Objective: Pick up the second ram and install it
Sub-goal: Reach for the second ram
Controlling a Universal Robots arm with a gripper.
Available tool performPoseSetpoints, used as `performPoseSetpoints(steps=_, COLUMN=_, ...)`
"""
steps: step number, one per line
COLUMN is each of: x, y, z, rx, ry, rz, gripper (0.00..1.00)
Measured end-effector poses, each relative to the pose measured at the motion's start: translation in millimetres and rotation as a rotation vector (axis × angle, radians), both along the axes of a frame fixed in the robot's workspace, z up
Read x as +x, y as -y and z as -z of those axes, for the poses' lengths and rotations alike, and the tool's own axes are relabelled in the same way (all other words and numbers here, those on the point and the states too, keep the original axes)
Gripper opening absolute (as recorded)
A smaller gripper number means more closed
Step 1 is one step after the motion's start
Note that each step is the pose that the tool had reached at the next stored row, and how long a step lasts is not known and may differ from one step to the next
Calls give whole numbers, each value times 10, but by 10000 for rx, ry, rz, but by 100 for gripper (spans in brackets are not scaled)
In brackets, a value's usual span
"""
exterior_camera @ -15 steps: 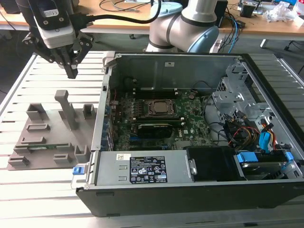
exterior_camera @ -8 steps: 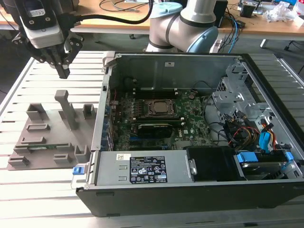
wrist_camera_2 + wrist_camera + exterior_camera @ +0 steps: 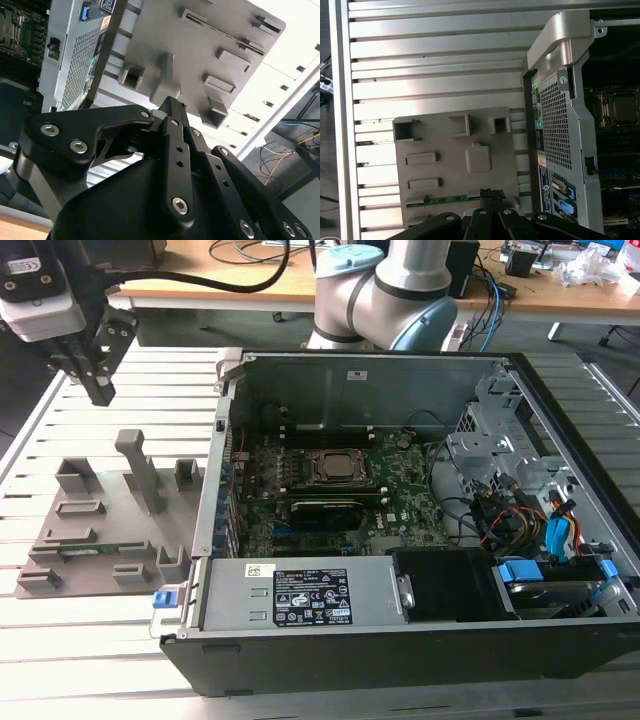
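My claw [image 3: 100,392] hangs in the air with its fingertips drawn narrow, almost together, and nothing held between them; both wrist views show them [image 3: 491,193] [image 3: 171,103] pinched the same way. Well below my claw lies the gray holder [image 3: 150,535] on the slatted metal table [image 3: 90,640]. The second ram [image 3: 100,550], a thin green stick, sits flat in 1 long slot of that holder, apart from my claw. In the first wrist view the stick [image 3: 452,200] appears just past my fingertips. A tall post [image 3: 140,470] stands on the holder below me. Beside the holder, off to my claw's side, the open computer case [image 3: 400,375] rests on the table with its board and processor socket [image 3: 340,468] exposed.
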State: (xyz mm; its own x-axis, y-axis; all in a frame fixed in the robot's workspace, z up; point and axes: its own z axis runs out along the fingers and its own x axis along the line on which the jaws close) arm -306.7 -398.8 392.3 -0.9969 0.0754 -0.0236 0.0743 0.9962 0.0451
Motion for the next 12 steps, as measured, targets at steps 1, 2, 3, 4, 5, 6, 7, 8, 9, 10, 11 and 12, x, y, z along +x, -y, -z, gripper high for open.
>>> performPoseSetpoints(steps=1, x=-26, y=0, z=0, rx=0, ry=0, rz=-1, gripper=11)
performPoseSetpoints(steps=2, x=-60, y=0, z=0, rx=-1, ry=0, rz=-1, gripper=11)
performPoseSetpoints(steps=3, x=-91, y=0, z=1, rx=-1, ry=0, rz=-1, gripper=11)
performPoseSetpoints(steps=4, x=-121, y=0, z=1, rx=-1, ry=-1, rz=-1, gripper=11)
performPoseSetpoints(steps=5, x=-124, y=2, z=2, rx=0, ry=0, rz=-2, gripper=11)
performPoseSetpoints(steps=6, x=-134, y=40, z=2, rx=0, ry=0, rz=-1, gripper=11)
performPoseSetpoints(steps=7, x=-140, y=66, z=2, rx=-1, ry=-1, rz=-1, gripper=11)
performPoseSetpoints(steps=8, x=-145, y=89, z=2, rx=0, ry=0, rz=-2, gripper=11)
performPoseSetpoints(steps=9, x=-159, y=161, z=2, rx=-1, ry=-1, rz=-1, gripper=11)
performPoseSetpoints(steps=10, x=-166, y=214, z=3, rx=0, ry=0, rz=0, gripper=11)
performPoseSetpoints(steps=11, x=-172, y=259, z=4, rx=0, ry=0, rz=-1, gripper=11)
performPoseSetpoints(steps=12, x=-184, y=286, z=4, rx=-1, ry=-1, rz=-2, gripper=11)
